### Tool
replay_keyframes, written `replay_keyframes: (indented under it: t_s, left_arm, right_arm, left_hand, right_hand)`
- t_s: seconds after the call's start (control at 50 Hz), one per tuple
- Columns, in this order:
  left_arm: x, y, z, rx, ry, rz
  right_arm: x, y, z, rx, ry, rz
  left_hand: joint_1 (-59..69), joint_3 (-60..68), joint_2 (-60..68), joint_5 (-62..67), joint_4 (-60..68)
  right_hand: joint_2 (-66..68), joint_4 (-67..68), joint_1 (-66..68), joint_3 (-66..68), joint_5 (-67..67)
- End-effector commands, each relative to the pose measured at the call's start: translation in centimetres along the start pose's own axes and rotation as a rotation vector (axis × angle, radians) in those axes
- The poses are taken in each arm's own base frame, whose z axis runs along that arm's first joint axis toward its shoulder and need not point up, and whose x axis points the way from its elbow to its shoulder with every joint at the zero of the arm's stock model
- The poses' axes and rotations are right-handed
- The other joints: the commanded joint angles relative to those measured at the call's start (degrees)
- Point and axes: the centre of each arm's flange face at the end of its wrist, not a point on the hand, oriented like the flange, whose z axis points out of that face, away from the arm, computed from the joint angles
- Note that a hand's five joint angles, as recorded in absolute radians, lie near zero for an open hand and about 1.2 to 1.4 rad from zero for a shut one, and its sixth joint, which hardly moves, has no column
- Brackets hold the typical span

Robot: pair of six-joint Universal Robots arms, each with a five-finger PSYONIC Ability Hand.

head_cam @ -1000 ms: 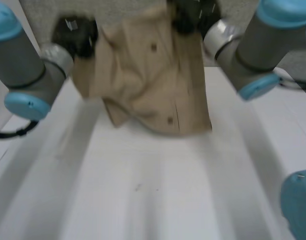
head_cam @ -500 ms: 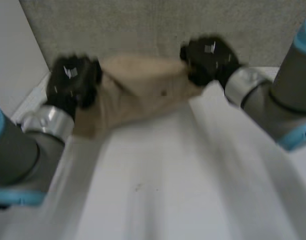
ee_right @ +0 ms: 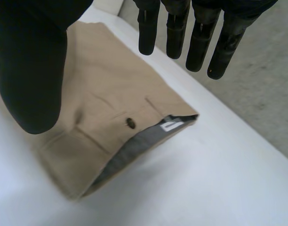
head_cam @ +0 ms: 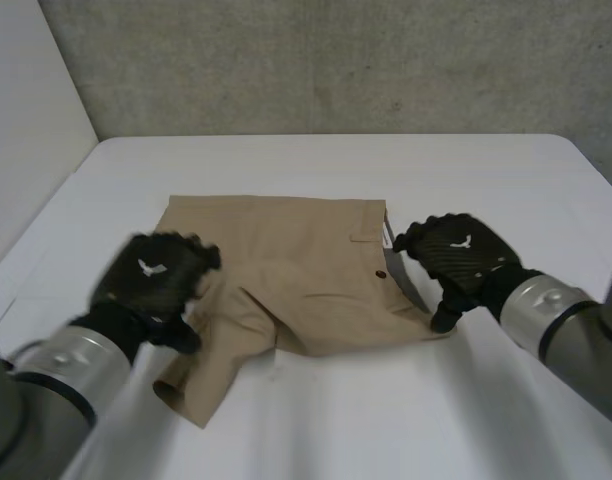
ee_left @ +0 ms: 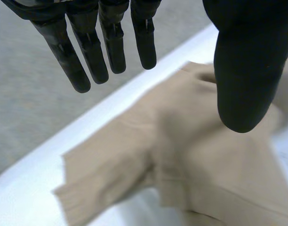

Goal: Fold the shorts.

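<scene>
Shorts: tan cotton shorts lie flat between the two hands, waist toward the right hand, both legs toward the left hand.
Waist edge: it gapes slightly just under the right hand's fingers, showing grey lining and a white label. A dark button sits near that edge.
Leg edges: the far leg lies straight. The near leg angles away beside the left hand, its hem rumpled.
Left hand: the left hand is over the leg end of the shorts. In the left wrist view its fingers are straight and spread well apart from the thumb, holding nothing.
Right hand: the right hand is at the waist end. In the right wrist view its fingers are straight and clear of the cloth, with nothing in its grasp.
Surface: the white surface is bare and wide on the near side of both hands, outside each hand, and beyond the shorts.
Far edge: the surface ends at a grey wall.
</scene>
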Motion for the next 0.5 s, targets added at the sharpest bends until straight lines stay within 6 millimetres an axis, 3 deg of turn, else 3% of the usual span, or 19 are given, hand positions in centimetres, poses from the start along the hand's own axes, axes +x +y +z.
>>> replay_keyframes:
  t_s: [0.02,0.1,0.32,0.5]
  left_arm:
    - [-4.3,-1.2,0.9,0.049,-0.128,-0.134]
    - [-4.3,-0.3,0.7,-0.011,-0.094,-0.248]
    - [-3.7,3.2,2.1,-0.208,-0.072,-0.478]
    - [-3.6,5.4,5.3,-0.288,-0.062,-0.495]
  right_arm:
    - [0.8,-1.4,-1.4,0.049,0.050,-0.020]
    - [0.5,-2.1,-2.3,0.066,0.055,-0.025]
    - [-1.3,0.6,-3.0,-0.012,0.011,0.006]
    - [-1.9,4.3,-0.9,-0.052,0.013,0.026]
  left_hand:
    - [1.2,1.3,1.3,2.2,2.0]
    - [2.2,2.3,2.3,3.2,3.0]
    - [3.0,3.1,3.2,4.1,3.8]
    - [5.0,5.2,5.2,6.1,5.8]
  right_hand:
    - [-0.9,0.2,2.0,0.3,0.3]
    - [-0.3,0.9,2.6,0.9,1.0]
    - [1.2,2.4,4.2,2.4,2.5]
    - [4.3,5.4,7.2,5.5,5.5]
